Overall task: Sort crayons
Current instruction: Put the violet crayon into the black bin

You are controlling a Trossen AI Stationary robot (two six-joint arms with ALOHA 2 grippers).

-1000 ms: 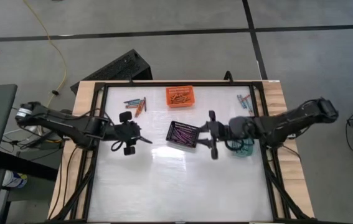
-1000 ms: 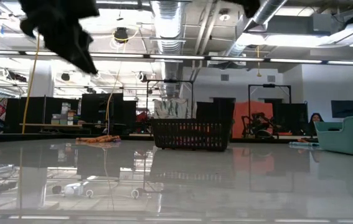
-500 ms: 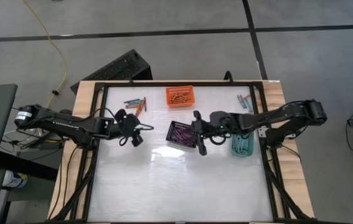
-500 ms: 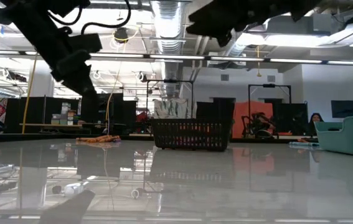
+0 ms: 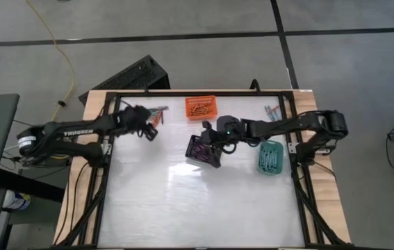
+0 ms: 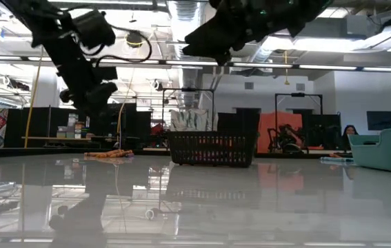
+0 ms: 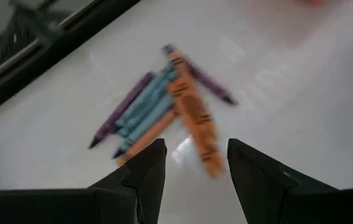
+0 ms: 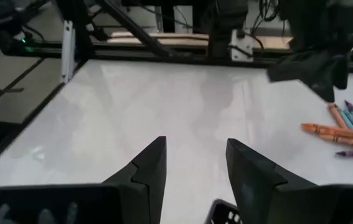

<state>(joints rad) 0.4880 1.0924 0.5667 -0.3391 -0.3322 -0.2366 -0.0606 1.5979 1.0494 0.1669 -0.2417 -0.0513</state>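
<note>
A small heap of orange, teal-blue and purple crayons lies flat on the white table at the far left; it also shows in the high view. My left gripper hangs open and empty just above and short of it. My right gripper is open and empty over the black basket at mid-table, pointing toward the table's left. A second small group of crayons lies at the far right.
An orange basket with orange crayons stands at the far middle. A teal basket with teal crayons stands at the right. The black basket holds purple crayons. A dark frame rims the table. The near half of the table is bare white.
My left gripper has gone toward the far edge and down, to the crayon heap at the far left, and stays open. My right gripper has gone toward the table's left, from beside the teal basket to above the black basket, and stays open.
</note>
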